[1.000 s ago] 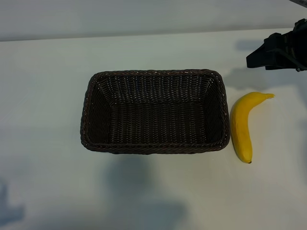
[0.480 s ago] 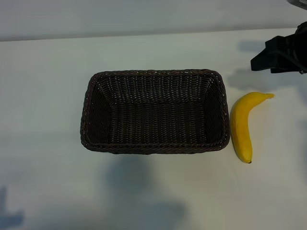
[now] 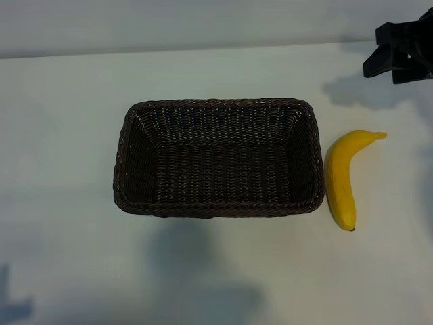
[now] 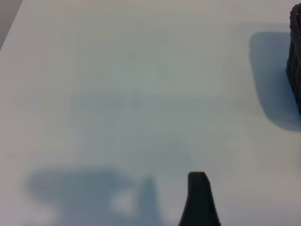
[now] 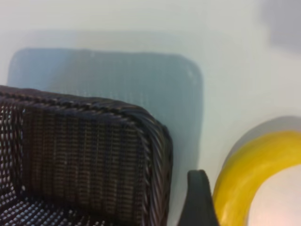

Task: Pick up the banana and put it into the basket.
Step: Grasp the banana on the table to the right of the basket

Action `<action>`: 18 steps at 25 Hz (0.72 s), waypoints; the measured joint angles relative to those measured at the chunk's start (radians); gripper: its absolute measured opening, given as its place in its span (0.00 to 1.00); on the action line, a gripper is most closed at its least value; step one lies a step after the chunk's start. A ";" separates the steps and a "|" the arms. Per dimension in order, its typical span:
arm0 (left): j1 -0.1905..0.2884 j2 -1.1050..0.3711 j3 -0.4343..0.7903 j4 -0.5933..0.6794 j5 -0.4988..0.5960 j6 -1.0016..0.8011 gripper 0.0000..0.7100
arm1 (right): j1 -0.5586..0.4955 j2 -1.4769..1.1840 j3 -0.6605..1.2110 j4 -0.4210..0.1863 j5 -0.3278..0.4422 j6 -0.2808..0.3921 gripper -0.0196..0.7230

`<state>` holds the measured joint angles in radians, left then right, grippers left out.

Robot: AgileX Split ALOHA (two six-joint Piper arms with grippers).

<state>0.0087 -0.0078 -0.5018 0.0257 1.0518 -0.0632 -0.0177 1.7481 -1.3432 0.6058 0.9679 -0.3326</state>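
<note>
The yellow banana (image 3: pixel 340 177) lies on the white table just right of the dark brown wicker basket (image 3: pixel 218 157), apart from it, with its stem toward the back. The basket holds nothing. My right gripper (image 3: pixel 373 51) hovers open at the back right, beyond the banana's stem and clear of it. In the right wrist view one dark finger (image 5: pixel 197 200) shows between the basket's corner (image 5: pixel 150 150) and the banana (image 5: pixel 254 174). The left gripper is outside the exterior view; in the left wrist view one finger (image 4: pixel 199 200) hangs over bare table, nothing near it.
The white table (image 3: pixel 67 257) stretches left of and in front of the basket. A sliver of the basket's wall (image 4: pixel 296 66) shows at the edge of the left wrist view. The table's back edge (image 3: pixel 169 49) runs behind the basket.
My right gripper has drawn back toward the far right corner, away from the banana. Banana and basket have not moved.
</note>
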 joint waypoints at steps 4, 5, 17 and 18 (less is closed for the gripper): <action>0.000 0.000 0.000 0.000 0.000 0.000 0.77 | 0.031 0.039 -0.012 -0.072 0.073 0.049 0.75; 0.000 0.000 0.000 0.000 0.000 0.000 0.77 | 0.045 0.046 -0.012 -0.113 0.084 0.077 0.75; 0.000 0.000 0.000 0.000 0.000 0.000 0.77 | 0.135 0.062 -0.012 -0.366 0.001 0.599 0.75; 0.000 0.000 0.000 0.000 0.000 0.000 0.77 | 0.135 0.062 -0.012 -0.364 0.001 0.627 0.75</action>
<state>0.0087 -0.0078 -0.5018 0.0257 1.0518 -0.0632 0.1177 1.8100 -1.3553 0.2417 0.9684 0.2947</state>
